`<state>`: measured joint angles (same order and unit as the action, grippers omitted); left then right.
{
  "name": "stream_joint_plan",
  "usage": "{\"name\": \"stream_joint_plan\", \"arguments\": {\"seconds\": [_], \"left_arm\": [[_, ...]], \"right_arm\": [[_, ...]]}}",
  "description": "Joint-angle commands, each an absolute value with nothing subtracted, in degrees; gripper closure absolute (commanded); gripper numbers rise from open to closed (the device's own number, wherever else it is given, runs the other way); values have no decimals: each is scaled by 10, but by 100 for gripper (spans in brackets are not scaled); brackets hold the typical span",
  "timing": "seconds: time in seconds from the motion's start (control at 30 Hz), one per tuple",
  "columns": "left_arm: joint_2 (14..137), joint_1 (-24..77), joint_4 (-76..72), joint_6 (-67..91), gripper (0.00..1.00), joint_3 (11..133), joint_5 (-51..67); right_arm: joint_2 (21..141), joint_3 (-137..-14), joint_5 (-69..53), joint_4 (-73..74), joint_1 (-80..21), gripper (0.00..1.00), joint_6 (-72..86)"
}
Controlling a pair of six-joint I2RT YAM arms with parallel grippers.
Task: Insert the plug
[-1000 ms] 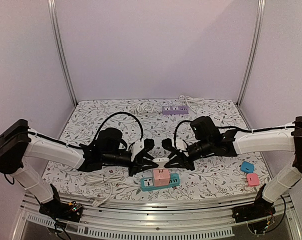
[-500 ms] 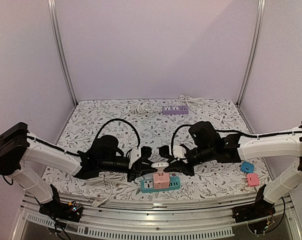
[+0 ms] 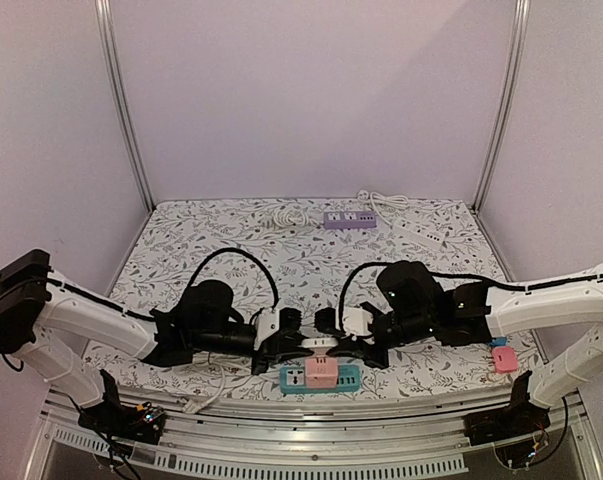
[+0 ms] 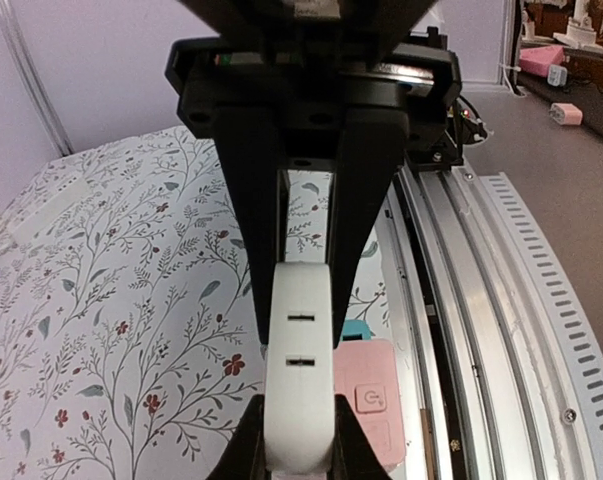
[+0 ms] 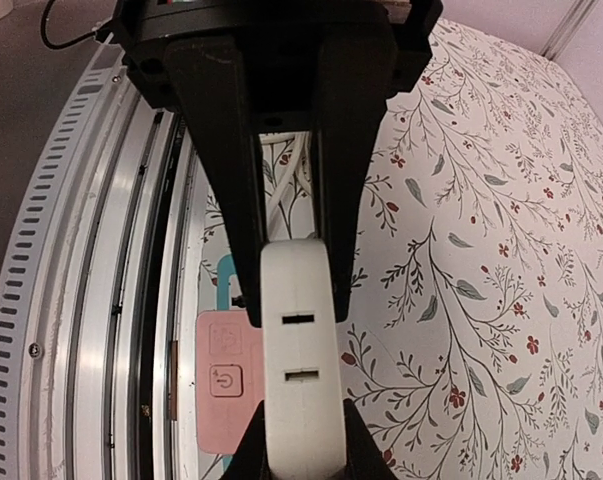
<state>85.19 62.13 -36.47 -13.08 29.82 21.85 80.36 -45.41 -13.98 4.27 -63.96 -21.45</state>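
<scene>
Both arms have moved closer to the near edge than a second ago, bringing the white plug (image 3: 321, 343) to just above the pink adapter (image 3: 321, 372) on the teal power strip (image 3: 349, 378) at the counter's (image 3: 231, 240) near edge. The left jaws and right jaws each stay clamped on the white plug from opposite sides.

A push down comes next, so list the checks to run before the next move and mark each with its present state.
1. Left gripper shut on the white plug: ok.
2. Right gripper shut on the same plug: ok.
3. Plug close to the teal power strip: ok, it sits just behind the strip in the top view.
4. Plug lined up over a free socket: cannot tell; both wrist views show the pink adapter off to one side.
5. Prongs facing down: cannot tell, hidden.
6. Plug seated: not ok, it hangs clear of the strip.
</scene>
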Motion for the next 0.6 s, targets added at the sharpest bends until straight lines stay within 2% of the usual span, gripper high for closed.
{"name": "stream_joint_plan", "arguments": {"seconds": [0.0, 0.13, 0.33, 0.4, 0.43, 0.57], "left_arm": [[866, 663, -298, -94, 100, 289, 270], [858, 665, -288, -62, 100, 286, 276], [850, 665, -287, -34, 100, 282, 281], [852, 666, -297, -38, 100, 278, 281], [852, 666, -302, -43, 100, 275, 277], [852, 671, -331, -74, 100, 265, 255]], "right_arm": [[846, -424, -110, 80, -677, 100, -193], [843, -422, -114, 77, -690, 100, -173], [826, -406, -114, 72, -695, 89, -141], [818, -401, -110, 62, -695, 66, -134], [816, -401, -110, 61, -695, 57, -130], [804, -379, -111, 41, -695, 36, -106]]}}
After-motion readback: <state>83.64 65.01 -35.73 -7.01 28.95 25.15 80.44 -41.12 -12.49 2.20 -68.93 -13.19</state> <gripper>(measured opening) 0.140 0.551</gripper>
